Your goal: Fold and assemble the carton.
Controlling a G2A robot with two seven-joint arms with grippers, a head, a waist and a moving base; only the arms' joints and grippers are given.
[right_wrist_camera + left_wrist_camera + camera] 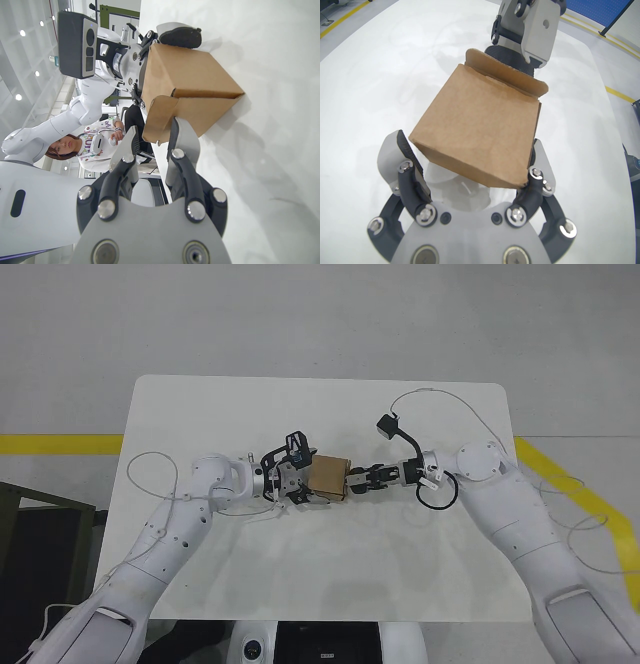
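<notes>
Two hands at carton [327, 477], well inside table [200, 404] edges: left hand [470, 143] open around its end, right hand [155, 130] apart astride flap [160, 117]

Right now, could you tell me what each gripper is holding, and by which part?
The left gripper is open around the carton at the end opposite its flap; the right gripper stands open astride that flap.

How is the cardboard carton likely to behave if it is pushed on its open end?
Hollow and thin-walled, the carton is probably light and may skid on the smooth table. Its panels look fairly stiff, but the loose flap would likely fold.
</notes>
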